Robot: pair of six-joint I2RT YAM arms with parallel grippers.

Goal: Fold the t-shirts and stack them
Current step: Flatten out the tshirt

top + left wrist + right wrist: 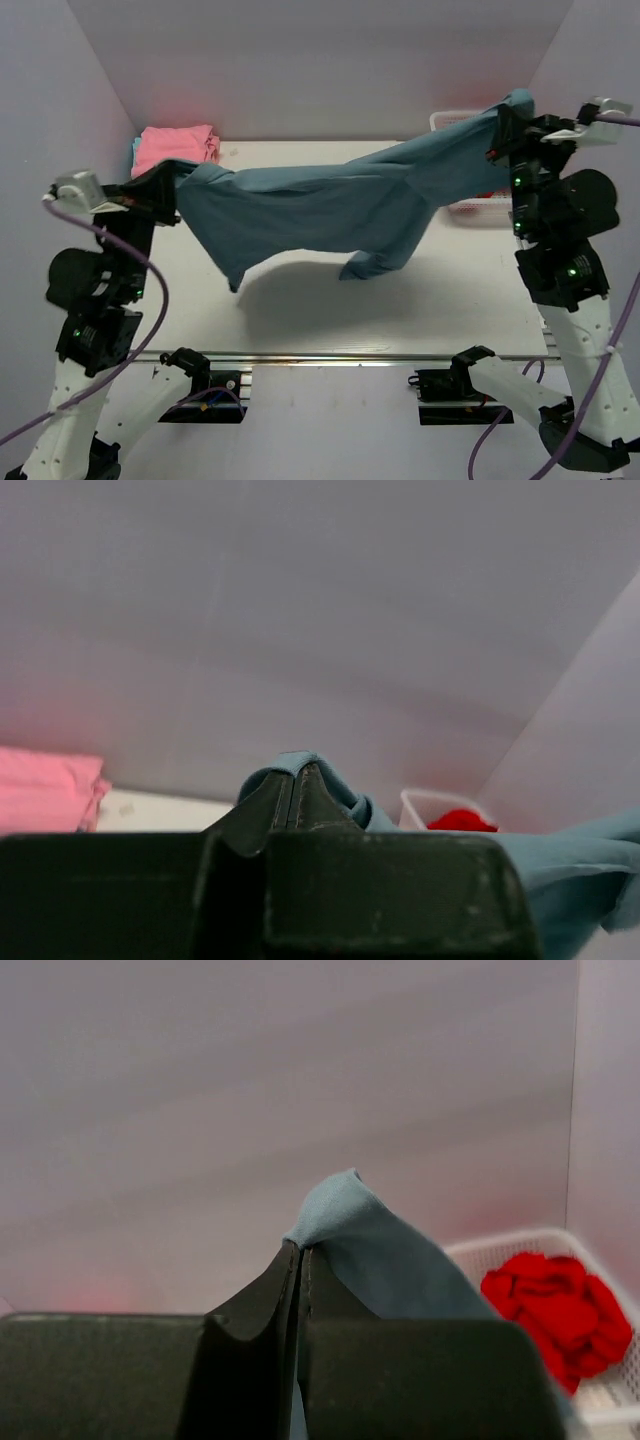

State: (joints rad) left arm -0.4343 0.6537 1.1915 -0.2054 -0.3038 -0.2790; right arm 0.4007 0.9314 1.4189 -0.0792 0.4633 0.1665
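A dusty blue-grey t-shirt (330, 205) hangs stretched in the air between both grippers, above the white table (300, 310). My left gripper (180, 178) is shut on its left end; the wrist view shows cloth (290, 762) pinched at my gripper (296, 772). My right gripper (503, 120) is shut on the right end, held higher; cloth (380, 1250) drapes over my gripper (299, 1252). A folded pink t-shirt (178, 147) lies at the back left on a teal one (135, 150). A bright red t-shirt (555, 1315) lies in the basket.
A white mesh basket (478, 207) stands at the back right, partly behind the hanging shirt and the right arm. White walls enclose the table at the back and both sides.
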